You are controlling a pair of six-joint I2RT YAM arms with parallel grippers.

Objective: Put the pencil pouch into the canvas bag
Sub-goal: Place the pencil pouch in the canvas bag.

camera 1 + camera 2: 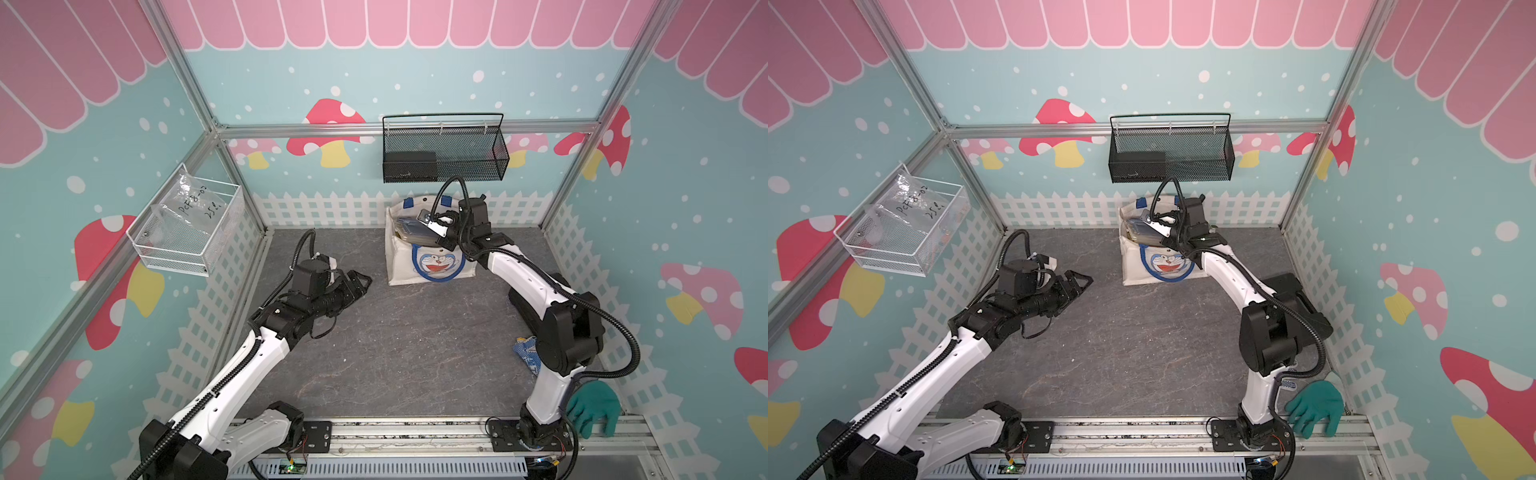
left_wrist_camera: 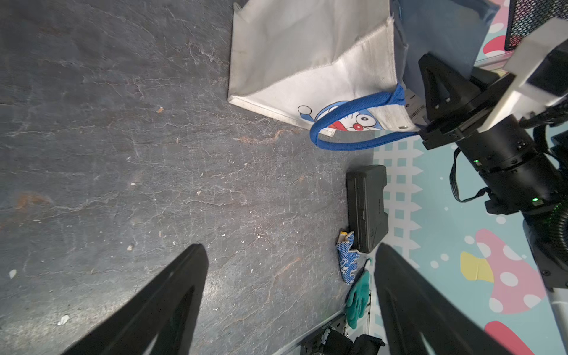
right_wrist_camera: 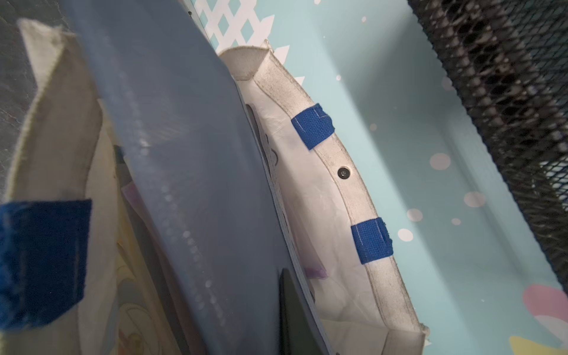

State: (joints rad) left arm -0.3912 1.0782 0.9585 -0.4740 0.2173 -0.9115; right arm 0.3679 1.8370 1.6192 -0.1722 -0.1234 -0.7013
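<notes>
My right gripper (image 1: 432, 232) at the canvas bag (image 1: 401, 266) mouth with the pencil pouch (image 3: 184, 184), grip unclear, black mesh basket (image 1: 444, 149) above, my left gripper (image 2: 289, 295) wide open, holding nothing, black case (image 2: 367, 206) nearby.

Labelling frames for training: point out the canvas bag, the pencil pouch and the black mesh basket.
canvas bag (image 1: 401, 266): top view, front panel.
pencil pouch (image 3: 184, 172): right wrist view, blue side.
black mesh basket (image 1: 469, 153): top view, front mesh.

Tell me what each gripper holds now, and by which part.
The left gripper is open and empty. The right gripper is at the top edge of the pencil pouch, over the canvas bag; a grip cannot be confirmed.
</notes>
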